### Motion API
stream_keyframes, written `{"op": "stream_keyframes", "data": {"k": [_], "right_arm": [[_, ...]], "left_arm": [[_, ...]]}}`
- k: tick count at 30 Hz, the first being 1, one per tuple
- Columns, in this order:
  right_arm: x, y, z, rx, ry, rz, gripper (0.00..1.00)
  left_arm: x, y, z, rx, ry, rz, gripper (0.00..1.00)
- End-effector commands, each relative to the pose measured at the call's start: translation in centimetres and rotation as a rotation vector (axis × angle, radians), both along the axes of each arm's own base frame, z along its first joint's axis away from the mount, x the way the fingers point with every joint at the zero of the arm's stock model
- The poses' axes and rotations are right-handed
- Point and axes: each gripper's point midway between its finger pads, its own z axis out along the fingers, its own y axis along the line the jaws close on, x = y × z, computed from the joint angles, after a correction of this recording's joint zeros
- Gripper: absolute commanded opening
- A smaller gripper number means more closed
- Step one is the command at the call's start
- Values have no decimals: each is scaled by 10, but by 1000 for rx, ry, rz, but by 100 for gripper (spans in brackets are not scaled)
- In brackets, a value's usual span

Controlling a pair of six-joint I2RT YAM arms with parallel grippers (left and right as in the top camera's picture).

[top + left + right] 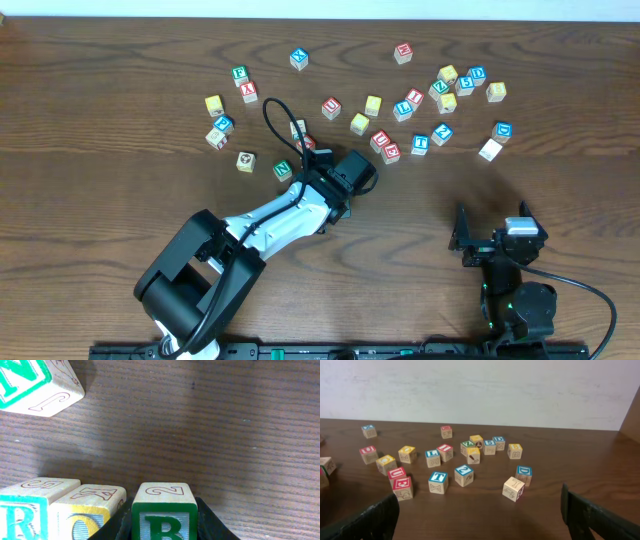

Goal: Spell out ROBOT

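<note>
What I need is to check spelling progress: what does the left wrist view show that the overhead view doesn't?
Only the left wrist view: the readable faces of the R block, the O block beside it, and the green B block between the left claw's fingers, just right of the O. Only the overhead view: the left arm, the open right claw, and the loose blocks scattered along the far side. Both: the green N block and the wooden table.
</note>
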Motion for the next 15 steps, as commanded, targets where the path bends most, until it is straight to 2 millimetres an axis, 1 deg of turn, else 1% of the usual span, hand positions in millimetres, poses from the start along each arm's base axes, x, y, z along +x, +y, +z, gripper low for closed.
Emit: {"op": "stream_keyframes", "data": {"k": [1, 4, 8, 15], "right_arm": [[0, -2, -1, -11, 2, -5, 99], [0, -2, -1, -11, 2, -5, 99], [0, -2, -1, -11, 2, -5, 99], [0, -1, -1, -11, 2, -4, 99]], "left_arm": [[-10, 6, -11, 17, 52, 0, 28], [-10, 6, -11, 17, 52, 0, 29], [-10, 5, -10, 15, 50, 0, 38], [-10, 5, -10, 15, 50, -1, 39]]}}
